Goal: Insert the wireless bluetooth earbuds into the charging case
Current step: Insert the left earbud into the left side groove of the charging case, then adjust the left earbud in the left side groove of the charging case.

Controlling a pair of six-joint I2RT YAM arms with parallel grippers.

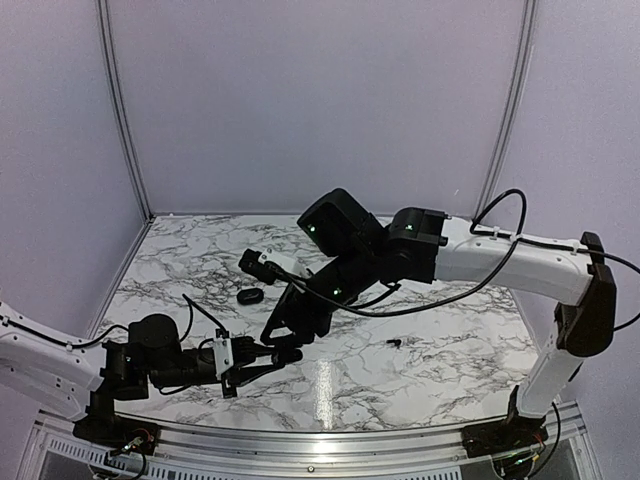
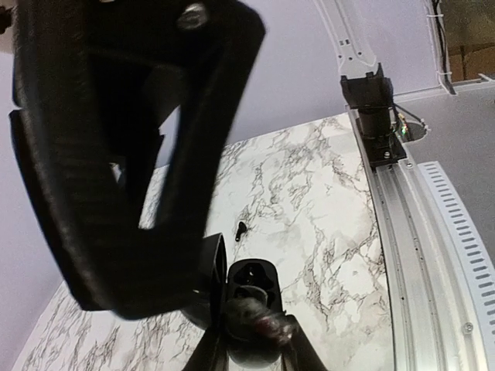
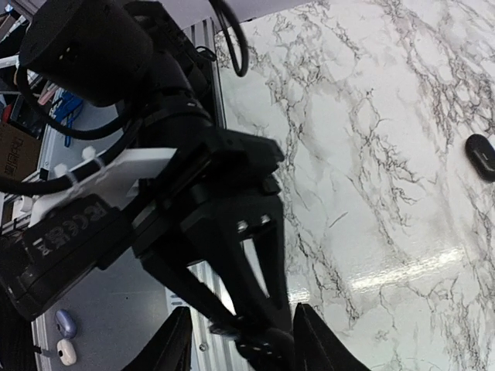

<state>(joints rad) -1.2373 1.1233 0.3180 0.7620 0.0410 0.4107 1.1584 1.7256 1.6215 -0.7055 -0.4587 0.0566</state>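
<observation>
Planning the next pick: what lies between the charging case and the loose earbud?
Nothing: bare marble between charging case and earbud, in the left wrist view.

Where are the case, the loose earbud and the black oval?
case (image 2: pixel 251 272): left wrist view, rim of its open base.
earbud (image 1: pixel 393 343): top view, its body.
black oval (image 3: pixel 476 151): right wrist view, its left end.

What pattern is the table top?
Table top: white marble, grey veins; clearest in right wrist view.
</observation>
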